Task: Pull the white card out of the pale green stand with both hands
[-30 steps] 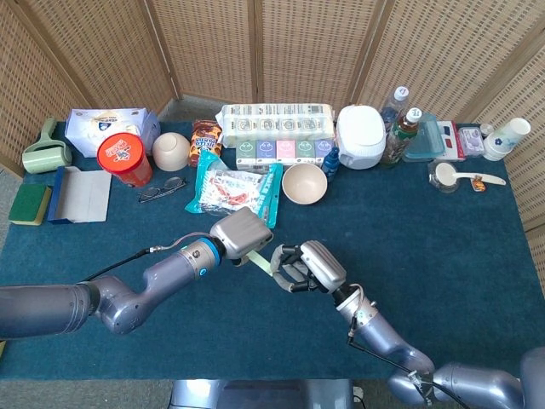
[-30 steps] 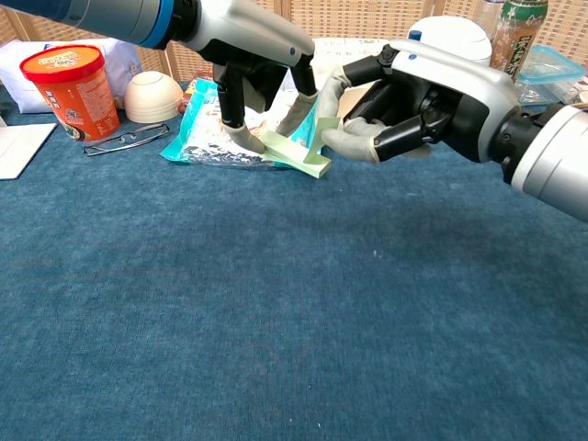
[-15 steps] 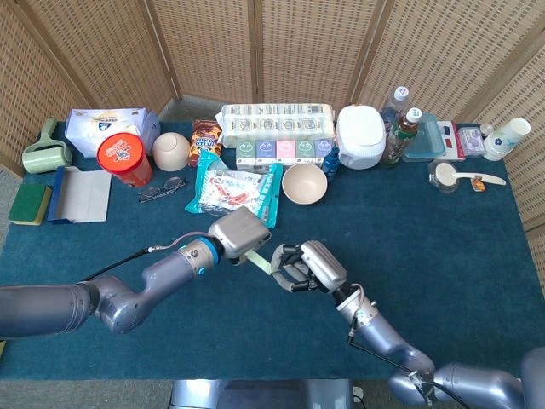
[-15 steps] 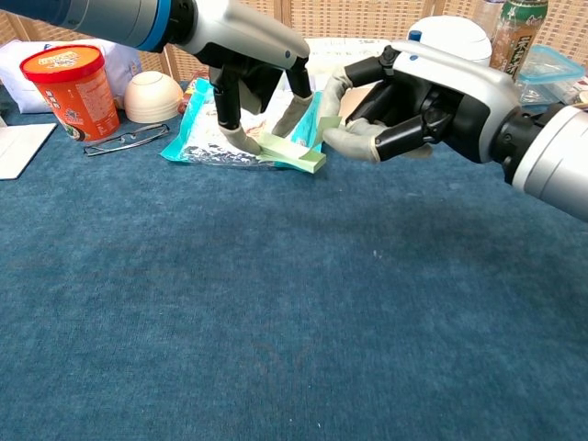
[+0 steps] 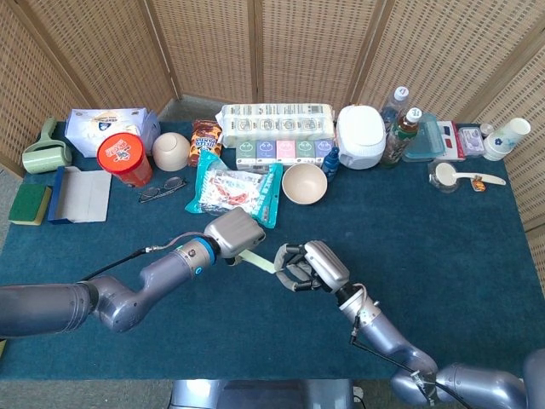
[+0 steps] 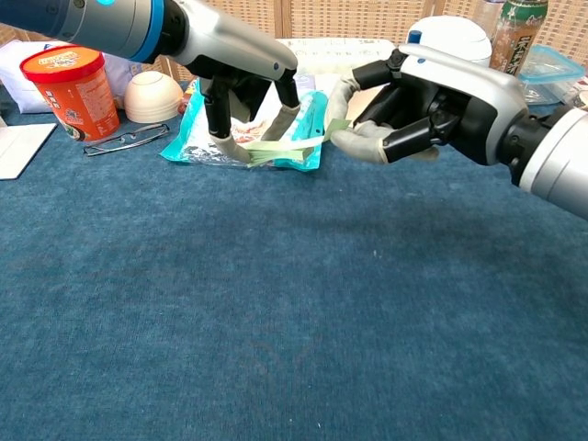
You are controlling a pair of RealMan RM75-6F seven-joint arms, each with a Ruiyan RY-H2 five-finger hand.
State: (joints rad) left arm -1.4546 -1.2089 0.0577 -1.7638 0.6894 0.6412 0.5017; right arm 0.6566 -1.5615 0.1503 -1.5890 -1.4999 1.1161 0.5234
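I've got the pale green stand [image 6: 271, 152] pinched in my L hand [image 6: 241, 92] at table ctr, R hand [image 6: 404, 115] at its 3 o'clock pinching the card edge; thin, light, bendy, so I'd grip near the slot.
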